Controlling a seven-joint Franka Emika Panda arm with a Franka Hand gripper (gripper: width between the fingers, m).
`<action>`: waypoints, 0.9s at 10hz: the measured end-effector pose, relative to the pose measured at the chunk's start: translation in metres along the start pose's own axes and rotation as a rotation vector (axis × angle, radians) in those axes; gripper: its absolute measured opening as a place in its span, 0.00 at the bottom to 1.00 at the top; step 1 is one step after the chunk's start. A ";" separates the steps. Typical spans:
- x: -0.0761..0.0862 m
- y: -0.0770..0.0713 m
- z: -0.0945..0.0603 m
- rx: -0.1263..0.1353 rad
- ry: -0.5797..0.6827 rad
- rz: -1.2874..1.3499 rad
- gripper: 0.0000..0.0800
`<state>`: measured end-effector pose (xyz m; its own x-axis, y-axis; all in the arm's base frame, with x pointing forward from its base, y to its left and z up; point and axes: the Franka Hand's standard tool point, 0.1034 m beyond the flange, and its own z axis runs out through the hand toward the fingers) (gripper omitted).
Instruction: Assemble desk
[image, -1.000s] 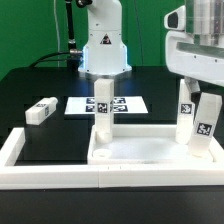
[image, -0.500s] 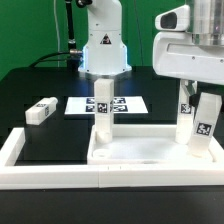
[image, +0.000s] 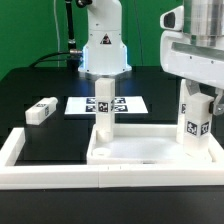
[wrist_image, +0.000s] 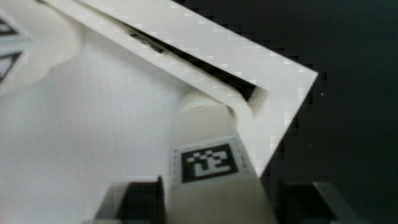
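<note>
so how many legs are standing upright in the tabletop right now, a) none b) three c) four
b: one leg stands at the tabletop's left and two at its right, the front one between the gripper's fingers, while a loose leg lies outside it.

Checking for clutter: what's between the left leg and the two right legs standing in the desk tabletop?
Nothing but the bare white floor of the tabletop, seen in the exterior view, between the standing leg on the exterior view's left and the legs on its right.
</note>
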<state>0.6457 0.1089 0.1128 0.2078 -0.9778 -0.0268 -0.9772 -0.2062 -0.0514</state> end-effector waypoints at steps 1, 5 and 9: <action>-0.001 -0.003 0.000 0.023 -0.009 0.152 0.37; 0.004 0.000 0.003 0.184 -0.130 0.619 0.37; 0.005 0.000 0.004 0.189 -0.113 0.427 0.63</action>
<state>0.6467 0.1040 0.1082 -0.1970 -0.9612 -0.1931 -0.9529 0.2340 -0.1928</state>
